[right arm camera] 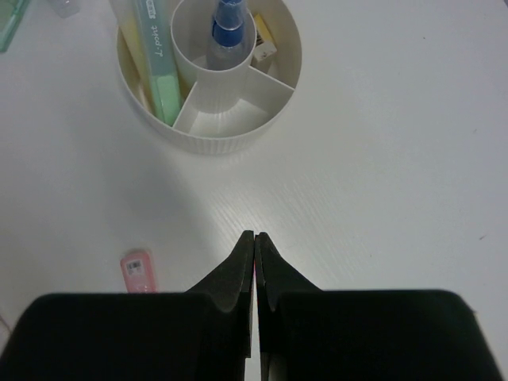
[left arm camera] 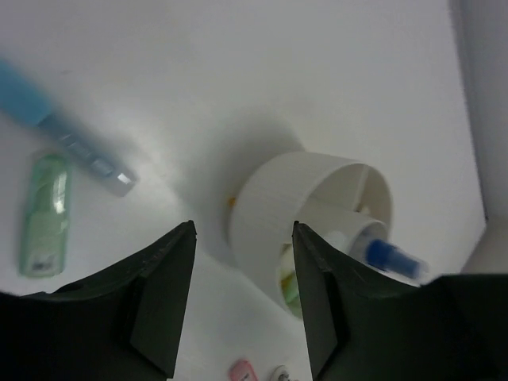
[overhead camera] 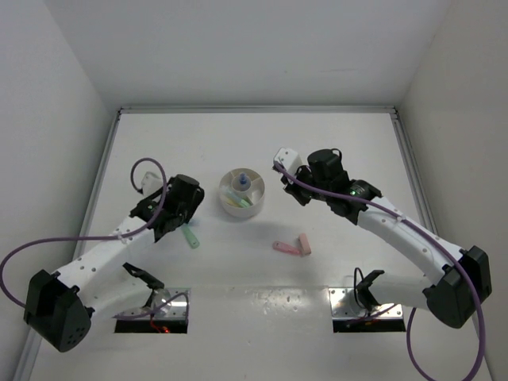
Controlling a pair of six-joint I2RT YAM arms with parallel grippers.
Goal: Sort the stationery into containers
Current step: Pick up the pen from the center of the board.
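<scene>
**A:** Where does the sorting stand?

**B:** Partway, by my read. The dish sits mid-worktop. One wedge holds a green bar with what looks like a yellow bar tucked beside it. A blue pen stands in the centre cup, and a small block lies in a wedge behind it. The wedge nearest my right wrist camera is bare.

**A:** What's loose?

**B:** Two pink pieces lie close together on the near side, right of the dish. A mint piece lies near-left of it, and a blue piece is just beside that. The blue one is blurred in my left wrist view, so I can't say whether it's resting or moving. At least four to go, I reckon.

**A:** And the end effectors?

**B:** The left end effector is left of the dish, near the mint piece, with its fingers apart and nothing between them. The right end effector hangs on the dish's other side, pointing at it, with its fingers pressed together and empty.
</scene>
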